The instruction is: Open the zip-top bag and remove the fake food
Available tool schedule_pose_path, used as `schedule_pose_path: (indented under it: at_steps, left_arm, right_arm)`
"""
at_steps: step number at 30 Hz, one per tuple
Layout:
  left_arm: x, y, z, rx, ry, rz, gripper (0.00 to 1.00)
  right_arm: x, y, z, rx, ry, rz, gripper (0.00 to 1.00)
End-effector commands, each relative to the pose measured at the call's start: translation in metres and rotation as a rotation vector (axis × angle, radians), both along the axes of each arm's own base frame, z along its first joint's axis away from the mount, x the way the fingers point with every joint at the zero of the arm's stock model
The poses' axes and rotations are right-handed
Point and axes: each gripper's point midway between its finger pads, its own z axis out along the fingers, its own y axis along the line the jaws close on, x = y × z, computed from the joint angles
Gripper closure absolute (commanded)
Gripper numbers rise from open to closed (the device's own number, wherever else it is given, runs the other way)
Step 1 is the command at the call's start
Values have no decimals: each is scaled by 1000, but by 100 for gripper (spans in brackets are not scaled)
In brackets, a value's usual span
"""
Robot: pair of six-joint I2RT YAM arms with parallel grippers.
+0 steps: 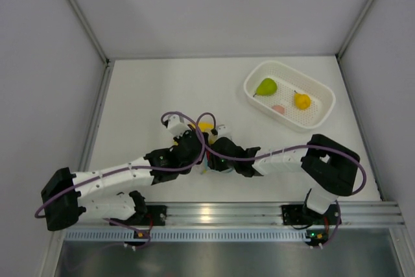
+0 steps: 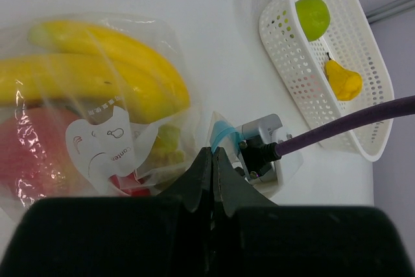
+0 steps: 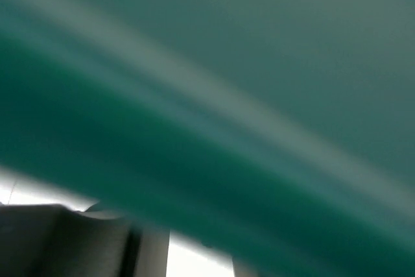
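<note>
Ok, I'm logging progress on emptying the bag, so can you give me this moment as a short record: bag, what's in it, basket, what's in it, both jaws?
bag: clear crinkly zip-top bag, mid-table between both arms
in bag: yellow plastic banana bunch, a red piece
basket: white perforated plastic basket, far right, apart from bag
in basket: green plastic pear, small pink piece, yellow-orange fruit
left jaws: shut on the bag's light blue zip strip
right jaws: at the bag; state unclear, wrist view blurred
</note>
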Motion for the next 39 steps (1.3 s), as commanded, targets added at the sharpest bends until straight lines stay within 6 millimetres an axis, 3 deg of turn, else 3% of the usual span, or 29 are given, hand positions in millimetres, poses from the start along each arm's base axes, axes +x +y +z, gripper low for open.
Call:
schedule_pose_path:
  at_steps: [1, 7, 13, 15, 19, 21, 27, 31, 33, 35, 38, 39]
  left_arm:
    - [4, -1, 16, -54, -49, 23, 100]
    - [6, 3, 18, -12, -70, 21, 100]
    - [5, 2, 21, 31, -83, -8, 100]
    - [5, 4, 21, 37, -87, -5, 100]
    - [8, 13, 23, 87, -112, 14, 100]
    - [12, 15, 30, 122, -117, 28, 100]
    - [19, 26, 26, 165, -94, 56, 100]
    - [20, 31, 24, 147, -78, 61, 100]
    - [20, 31, 28, 132, -82, 60, 100]
    - [19, 29, 31, 116, -81, 46, 100]
    - [17, 24, 37, 98, -83, 18, 100]
    - [16, 23, 39, 97, -83, 7, 100]
  right_arm:
    - [2, 10, 14, 44, -63, -5, 73]
    - [-1, -6, 48, -36, -115, -29, 73]
    - [-10, -37, 80, -165, -139, -48, 77]
    - [-17, -48, 81, -197, -126, -31, 78]
    - [-39, -65, 99, -158, -125, 49, 78]
    - [-57, -64, 105, -102, -113, 143, 78]
    - [-70, -111, 151, 50, -195, 115, 79]
    - [-52, -157, 178, 1, -271, -75, 79]
    - [-32, -189, 186, -87, -343, -220, 78]
    - [-15, -206, 204, -126, -401, -307, 76]
    - [20, -229, 208, -215, -385, -378, 76]
    - [43, -254, 203, -258, -352, -485, 76]
